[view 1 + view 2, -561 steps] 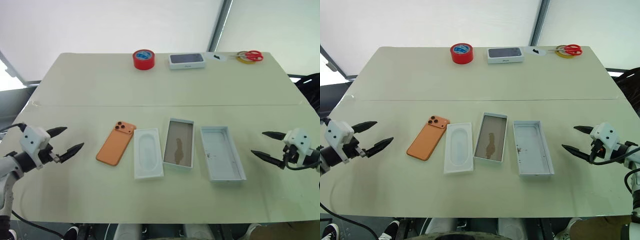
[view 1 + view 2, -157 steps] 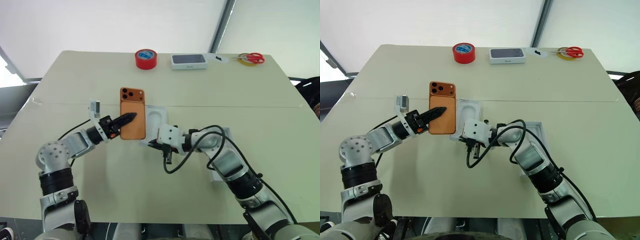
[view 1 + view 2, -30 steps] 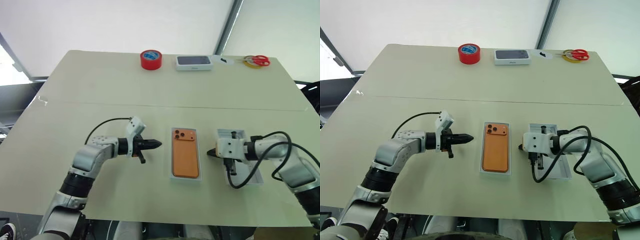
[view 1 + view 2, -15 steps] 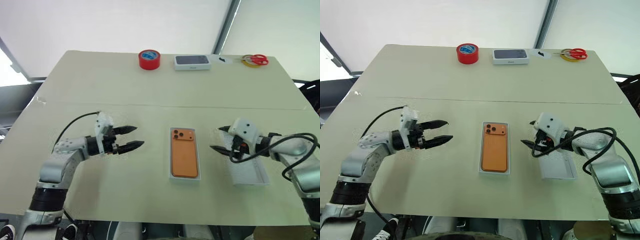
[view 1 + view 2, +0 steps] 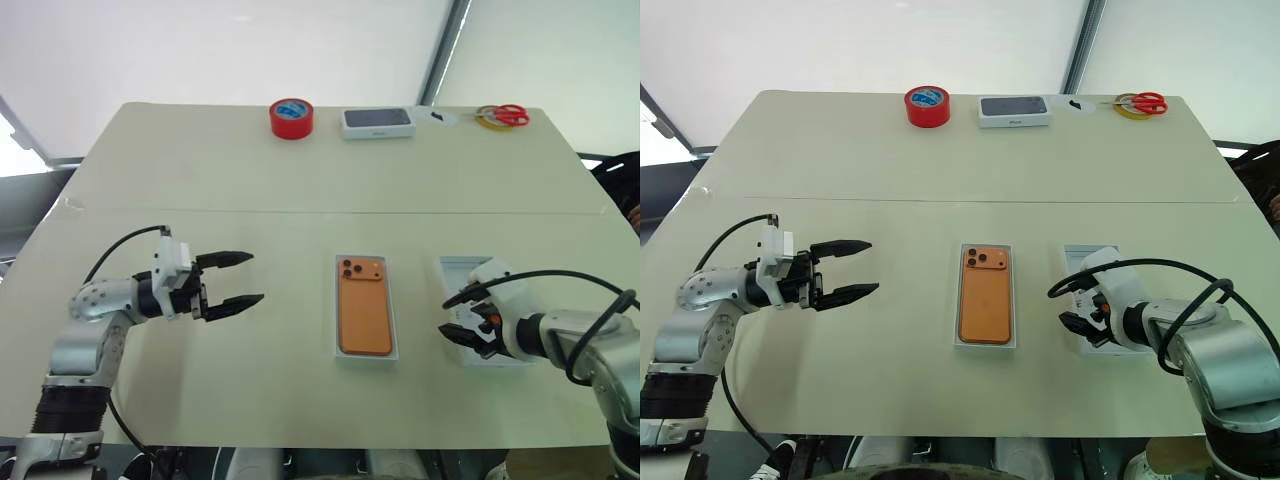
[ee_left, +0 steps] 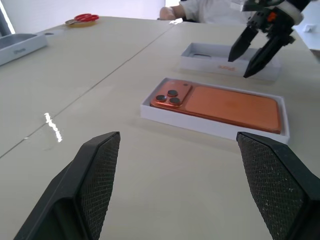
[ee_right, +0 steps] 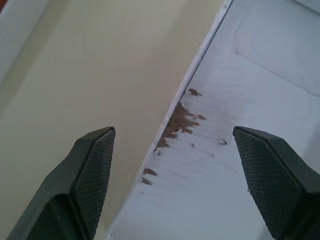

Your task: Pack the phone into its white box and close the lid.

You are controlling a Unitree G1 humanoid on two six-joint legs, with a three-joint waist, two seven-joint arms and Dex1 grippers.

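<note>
Phone [image 5: 364, 305] lying camera-up inside white box [image 5: 390, 345] at counter [image 5: 300, 170] centre. Lid [image 5: 462, 268] upturned to the right, near half hidden behind right hand [image 5: 458, 332], fingers spread. Left hand [image 5: 240, 279] spread too, empty, well left of box.

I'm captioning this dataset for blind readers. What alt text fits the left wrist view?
An orange phone lies face down in a shallow white box on a pale table, seen between the left gripper's two open black fingers. Beyond it, the right gripper points down, open, over an upturned white lid.
</note>
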